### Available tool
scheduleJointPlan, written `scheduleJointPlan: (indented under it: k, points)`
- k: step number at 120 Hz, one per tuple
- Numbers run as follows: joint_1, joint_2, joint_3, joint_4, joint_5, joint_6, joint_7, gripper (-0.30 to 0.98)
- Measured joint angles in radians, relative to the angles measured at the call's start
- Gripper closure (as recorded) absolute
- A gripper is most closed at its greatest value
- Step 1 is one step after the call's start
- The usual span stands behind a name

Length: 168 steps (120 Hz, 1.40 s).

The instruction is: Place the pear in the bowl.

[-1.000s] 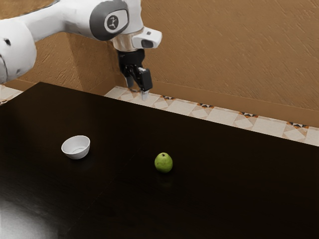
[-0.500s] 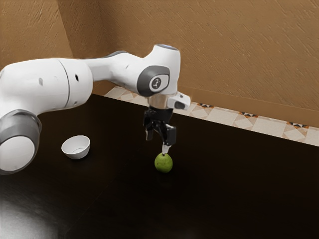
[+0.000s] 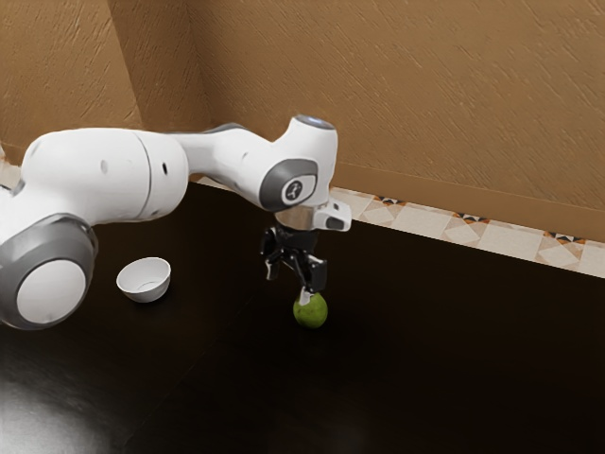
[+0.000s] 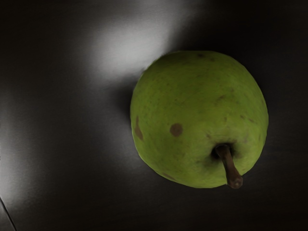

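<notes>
Pear (image 3: pixel 316 314) upright on worktop (image 3: pixel 425 359), long axis near vertical, stem (image 4: pixel 230 166) up. Fingers (image 3: pixel 316 275) apart, at its eleven o'clock in exterior view; white bowl (image 3: pixel 145 294) at nine.

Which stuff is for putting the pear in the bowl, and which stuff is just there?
For the job:
- green pear, to be moved
- white bowl, where it should go
- open claw, for grabbing

Just there:
- dark table
- brown wall
- tiled floor

Side and (nearer) wrist cameras overlook the pear (image 4: pixel 197 106).
</notes>
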Motion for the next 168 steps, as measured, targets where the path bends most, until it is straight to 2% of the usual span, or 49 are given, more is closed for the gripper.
scheduleJointPlan:
  k: [61, 106, 133, 168]
  points:
    - [0.006, 0.167, -0.002, 0.119, -0.027, 0.071, -0.01, 0.0]
    - [0.001, 0.212, -0.002, 0.153, -0.03, 0.059, -0.014, 0.01]
    - [-0.001, 0.21, -0.002, 0.161, -0.038, 0.048, -0.015, 0.22]
    - [0.003, 0.193, 0.0, 0.162, -0.03, 0.024, -0.02, 0.35]
